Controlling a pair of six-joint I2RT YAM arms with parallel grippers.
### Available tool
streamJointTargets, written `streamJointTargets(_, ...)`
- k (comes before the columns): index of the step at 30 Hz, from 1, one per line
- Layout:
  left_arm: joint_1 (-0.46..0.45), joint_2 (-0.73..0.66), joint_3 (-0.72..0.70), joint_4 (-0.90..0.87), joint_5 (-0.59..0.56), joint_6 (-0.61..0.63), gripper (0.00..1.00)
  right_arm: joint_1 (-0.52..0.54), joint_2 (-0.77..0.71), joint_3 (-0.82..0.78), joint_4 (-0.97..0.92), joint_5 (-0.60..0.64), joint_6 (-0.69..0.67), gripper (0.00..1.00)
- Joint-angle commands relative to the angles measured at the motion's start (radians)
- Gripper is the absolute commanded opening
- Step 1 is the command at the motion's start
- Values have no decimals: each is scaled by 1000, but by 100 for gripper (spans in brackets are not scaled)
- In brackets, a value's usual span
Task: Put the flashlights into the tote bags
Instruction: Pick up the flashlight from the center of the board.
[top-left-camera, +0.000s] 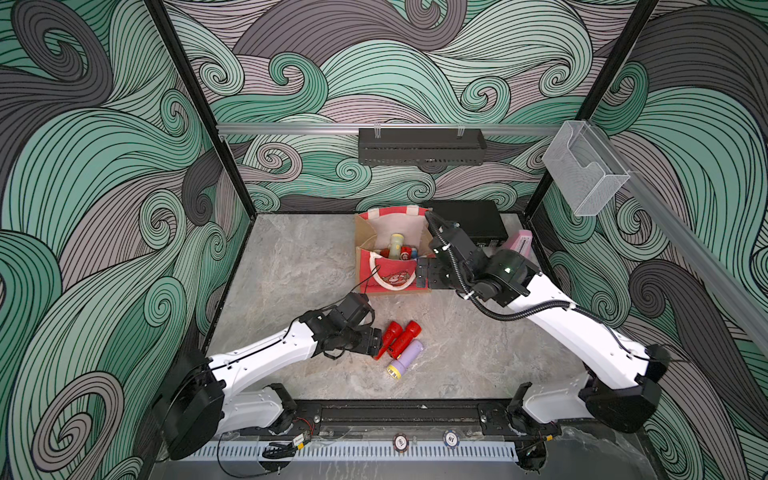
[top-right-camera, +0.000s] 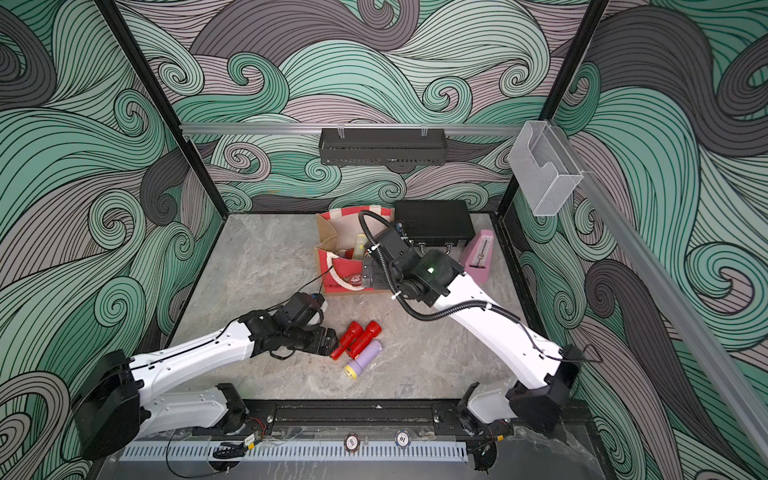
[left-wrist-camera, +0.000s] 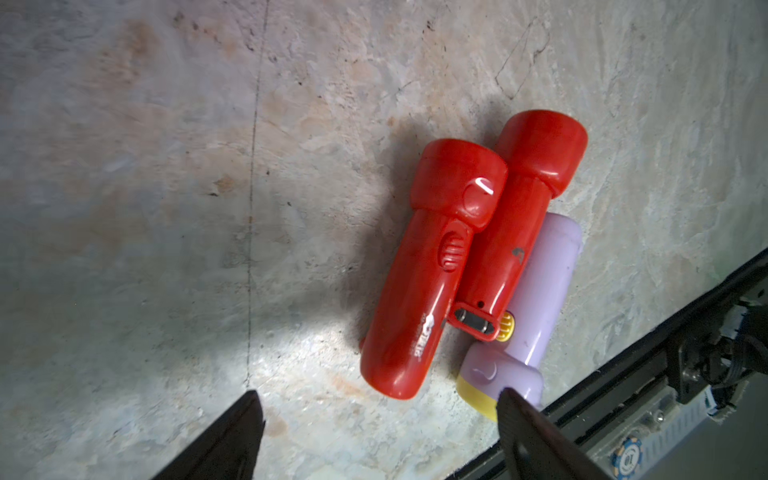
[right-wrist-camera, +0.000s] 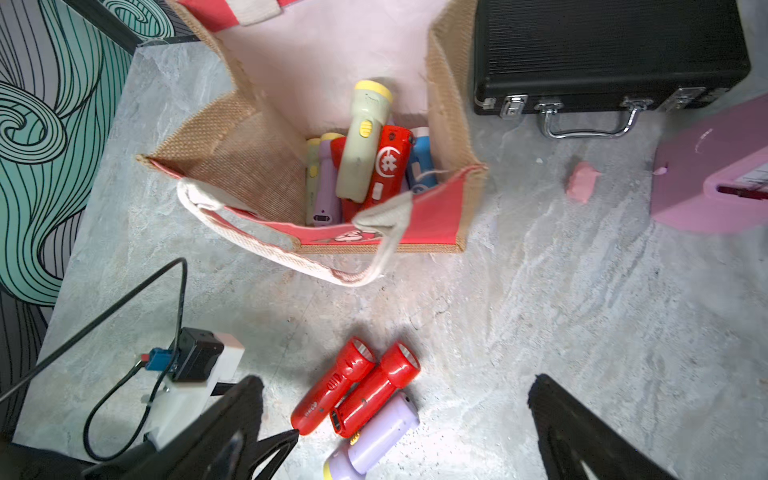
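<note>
Two red flashlights (top-left-camera: 388, 337) (top-left-camera: 406, 338) and a lilac, yellow-rimmed one (top-left-camera: 407, 358) lie side by side on the table, near the front. In the left wrist view the nearer red flashlight (left-wrist-camera: 419, 282) points its tail at my left gripper (left-wrist-camera: 379, 395). That gripper is open, and its fingertips reach just past the tail without holding it. The tote bag (top-left-camera: 395, 278) stands at the back with several flashlights inside, a pale green one (right-wrist-camera: 361, 145) on top. My right gripper (top-left-camera: 423, 272) hangs open and holds nothing, beside the bag's front right corner.
A black hard case (top-left-camera: 469, 222) sits behind the bag on its right. A pink metronome (top-left-camera: 519, 245) stands at the table's right edge, with a small pink scrap (right-wrist-camera: 582, 183) on the table near it. The left arm's cable (right-wrist-camera: 124, 307) loops in front of the bag.
</note>
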Motion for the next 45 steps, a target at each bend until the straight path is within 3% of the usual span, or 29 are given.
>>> streamJointTargets(1, -26, 50, 72, -26, -44, 24, 88, -39, -102, -93, 4, -51, -33, 100)
streamJointTargets(8, -45, 149, 141, -86, -120, 19, 82, -179, -250, -274, 64, -199, -31, 100)
streamJointTargets(19, -52, 261, 181, -96, -134, 41, 80, -241, -285, -302, 64, -279, -78, 100)
streamJointTargets(32, -61, 328, 189, -64, -144, 39, 80, -253, -305, -319, 77, -265, -48, 99)
streamJointTargets(45, -65, 366, 138, -5, -136, 14, 65, -281, -388, -333, 75, -200, -15, 100)
